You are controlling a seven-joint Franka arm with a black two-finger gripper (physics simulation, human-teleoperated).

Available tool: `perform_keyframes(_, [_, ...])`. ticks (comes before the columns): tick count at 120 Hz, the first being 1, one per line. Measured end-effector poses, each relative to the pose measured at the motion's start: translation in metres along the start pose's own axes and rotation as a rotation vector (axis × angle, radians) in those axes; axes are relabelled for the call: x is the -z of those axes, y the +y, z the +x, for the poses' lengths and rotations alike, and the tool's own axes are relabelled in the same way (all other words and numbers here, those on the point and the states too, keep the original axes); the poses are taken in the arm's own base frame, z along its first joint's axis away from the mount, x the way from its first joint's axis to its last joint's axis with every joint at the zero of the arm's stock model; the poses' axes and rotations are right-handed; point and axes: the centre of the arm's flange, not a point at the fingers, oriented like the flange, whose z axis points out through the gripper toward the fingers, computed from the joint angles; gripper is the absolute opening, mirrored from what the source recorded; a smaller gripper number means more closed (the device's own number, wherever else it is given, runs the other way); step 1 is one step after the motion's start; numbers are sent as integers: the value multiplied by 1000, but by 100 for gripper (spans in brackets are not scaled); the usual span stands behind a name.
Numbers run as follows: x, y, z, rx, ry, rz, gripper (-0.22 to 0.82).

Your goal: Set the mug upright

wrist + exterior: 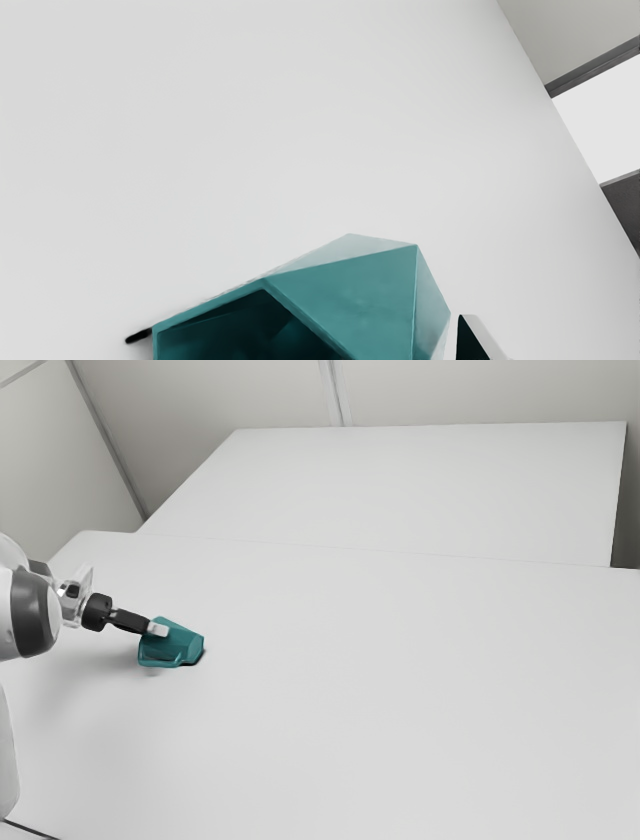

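Exterior view: mug (178, 644) on its side at left of table (400, 700), mouth armward, long axis roughly left–right; gripper (156, 650) well open astride it, fingers at near and far sides, nothing held.

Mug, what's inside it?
Through the opening of the mug, I can see dark teal inner walls. The rest is in shadow or past the wrist view's edge, so I can't tell whether anything is in there.
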Motion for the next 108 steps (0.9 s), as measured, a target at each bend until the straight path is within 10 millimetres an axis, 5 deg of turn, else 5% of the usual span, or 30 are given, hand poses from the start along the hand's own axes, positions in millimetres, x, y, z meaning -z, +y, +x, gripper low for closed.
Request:
perform_keyframes(14, [-3, 1, 2, -2, -1, -10, -3])
perform_keyframes(63, [-9, 27, 17, -33, 38, -107, -17])
perform_keyframes(108, [-12, 146, 112, -220, -65, -27, -18])
